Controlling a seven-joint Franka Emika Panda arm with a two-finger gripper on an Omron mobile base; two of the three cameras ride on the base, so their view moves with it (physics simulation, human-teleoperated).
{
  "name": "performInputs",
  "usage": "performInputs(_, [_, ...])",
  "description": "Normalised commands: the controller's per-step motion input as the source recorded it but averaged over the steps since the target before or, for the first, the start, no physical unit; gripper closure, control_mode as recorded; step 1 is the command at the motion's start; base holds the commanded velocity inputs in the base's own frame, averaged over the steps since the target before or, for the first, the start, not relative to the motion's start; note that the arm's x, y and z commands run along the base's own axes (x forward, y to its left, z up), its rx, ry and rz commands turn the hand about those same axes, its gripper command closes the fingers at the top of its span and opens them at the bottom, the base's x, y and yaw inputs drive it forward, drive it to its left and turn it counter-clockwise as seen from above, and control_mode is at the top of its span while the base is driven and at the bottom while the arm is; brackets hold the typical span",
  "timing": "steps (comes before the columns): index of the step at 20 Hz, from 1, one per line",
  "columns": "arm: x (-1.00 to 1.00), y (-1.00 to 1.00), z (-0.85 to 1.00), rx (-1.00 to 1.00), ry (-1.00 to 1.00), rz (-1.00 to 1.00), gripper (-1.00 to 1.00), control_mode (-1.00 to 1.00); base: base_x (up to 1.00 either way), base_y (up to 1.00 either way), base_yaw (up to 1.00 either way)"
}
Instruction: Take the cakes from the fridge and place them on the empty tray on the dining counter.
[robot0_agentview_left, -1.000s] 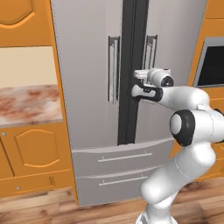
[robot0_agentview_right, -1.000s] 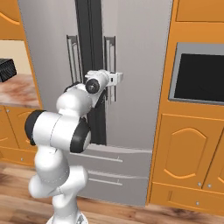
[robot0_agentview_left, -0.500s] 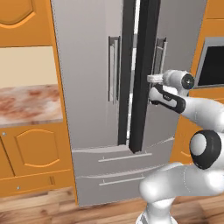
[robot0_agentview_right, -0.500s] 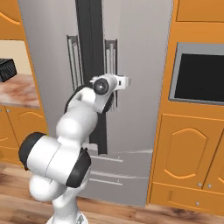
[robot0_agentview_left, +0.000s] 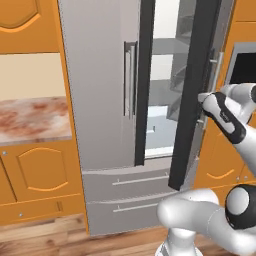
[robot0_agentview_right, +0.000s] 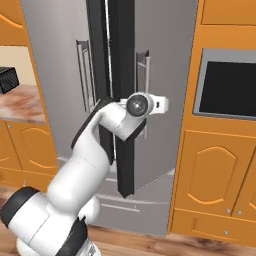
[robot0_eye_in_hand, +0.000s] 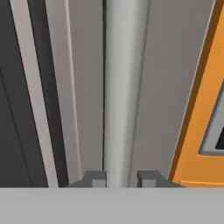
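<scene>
The grey-silver fridge (robot0_agentview_left: 100, 100) stands ahead with its right door (robot0_agentview_right: 165, 60) swung partly open, dark edge toward me. My gripper (robot0_eye_in_hand: 121, 178) is shut on that door's vertical bar handle (robot0_eye_in_hand: 117, 87), which runs up between the two finger tips. In the left base view the gripper (robot0_agentview_left: 204, 99) sits at the door's outer face, at about mid-height. Through the gap I see white inside walls and pale shelves (robot0_agentview_left: 167, 75). The cakes are hidden from here. The empty tray and the dining counter are out of view.
The left door with its bar handle (robot0_agentview_left: 130, 80) stays shut, and two drawers (robot0_agentview_left: 130, 182) lie below. Orange cabinets with a dark built-in oven window (robot0_agentview_right: 227, 90) stand right of the fridge. A mottled reddish counter top (robot0_agentview_left: 30, 120) lies to the left.
The right fridge door has swung from shut to partly open. My arm has pulled rightward and back with the handle in its grip.
</scene>
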Motion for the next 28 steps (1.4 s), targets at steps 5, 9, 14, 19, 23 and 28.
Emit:
performInputs(5, [-0.76, -0.98, 0.00, 0.00, -0.10, 0.00, 1.00, -1.00, 0.00, 0.00, 0.00])
performInputs(9, [-0.09, -0.32, 0.00, 0.00, -0.04, 0.01, -1.00, -1.00, 0.00, 0.00, 0.00])
performInputs(14, [-0.88, 0.14, 0.22, -0.12, -0.23, -0.01, -1.00, -1.00, 0.00, 0.00, 0.00])
performInputs(19, [-0.82, 0.77, 0.41, -0.43, -0.20, -0.01, -1.00, -1.00, 0.00, 0.00, 0.00])
performInputs(23, [-0.51, 0.99, 0.32, -0.58, -0.03, -0.10, -1.00, -1.00, 0.00, 0.00, 0.00])
performInputs(28, [-0.23, 0.74, 0.19, -0.53, 0.15, -0.20, -1.00, -1.00, 0.00, 0.00, 0.00])
